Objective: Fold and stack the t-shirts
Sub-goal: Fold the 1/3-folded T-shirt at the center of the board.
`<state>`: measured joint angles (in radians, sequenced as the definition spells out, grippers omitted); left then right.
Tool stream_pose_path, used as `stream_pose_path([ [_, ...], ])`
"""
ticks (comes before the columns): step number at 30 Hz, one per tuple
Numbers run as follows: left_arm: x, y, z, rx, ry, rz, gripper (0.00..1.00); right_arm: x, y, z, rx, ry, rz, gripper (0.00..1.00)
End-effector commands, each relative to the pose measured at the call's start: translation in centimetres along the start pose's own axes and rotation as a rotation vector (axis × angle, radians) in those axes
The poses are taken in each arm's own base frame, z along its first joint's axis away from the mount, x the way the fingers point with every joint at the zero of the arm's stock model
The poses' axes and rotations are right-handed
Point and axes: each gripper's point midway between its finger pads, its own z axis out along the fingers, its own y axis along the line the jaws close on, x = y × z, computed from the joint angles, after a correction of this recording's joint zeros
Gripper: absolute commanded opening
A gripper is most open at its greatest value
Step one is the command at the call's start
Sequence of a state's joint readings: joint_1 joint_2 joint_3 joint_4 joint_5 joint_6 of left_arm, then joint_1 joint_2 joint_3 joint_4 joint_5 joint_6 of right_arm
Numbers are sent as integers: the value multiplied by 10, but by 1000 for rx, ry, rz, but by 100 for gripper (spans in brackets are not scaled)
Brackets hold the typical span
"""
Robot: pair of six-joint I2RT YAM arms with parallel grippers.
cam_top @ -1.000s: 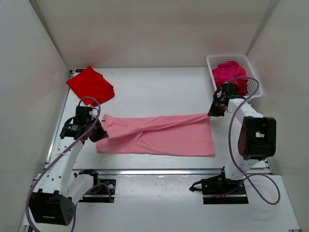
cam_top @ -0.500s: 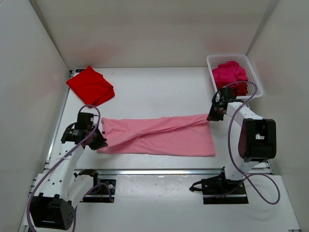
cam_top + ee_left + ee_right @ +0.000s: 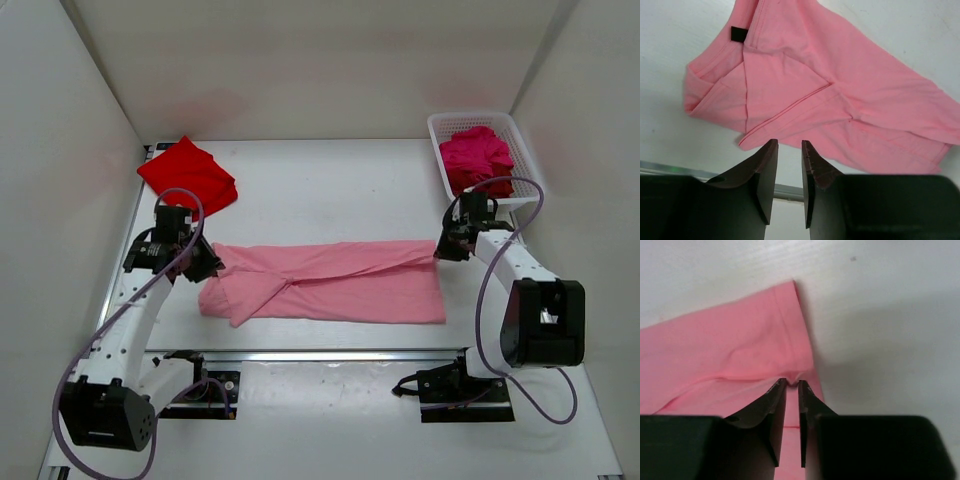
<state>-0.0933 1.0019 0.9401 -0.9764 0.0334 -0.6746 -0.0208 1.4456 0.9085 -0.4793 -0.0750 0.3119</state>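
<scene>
A small black tag sits at the neck of the light pink t-shirt, its writing too small to read. The shirt lies folded lengthwise on the table. The left gripper hangs released, nothing between its jaws. The right gripper is nearly closed at the hem; whether it pinches cloth cannot be told

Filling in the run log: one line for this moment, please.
pink t-shirt flat, folded lengthwise | left tool open, empty | right tool at hem, grip unclear
</scene>
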Motion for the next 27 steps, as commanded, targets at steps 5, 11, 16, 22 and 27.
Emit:
stream_pose_path([
  [5,-36,-37,18,94,-55,-52,40,14,-23,-13,66,-1,9,33],
  [11,-55,-42,50,78,-52,-57,42,8,37,-30,-93,-27,-61,19],
  [16,-72,-20,69,-33,-57,-54,43,28,137,-41,-328,44,-186,1],
  [22,-75,-1,103,-127,-7,-42,47,43,218,-55,-513,84,-286,0],
  [27,-77,12,125,-102,2,-117,48,67,283,-57,-649,145,-389,4],
])
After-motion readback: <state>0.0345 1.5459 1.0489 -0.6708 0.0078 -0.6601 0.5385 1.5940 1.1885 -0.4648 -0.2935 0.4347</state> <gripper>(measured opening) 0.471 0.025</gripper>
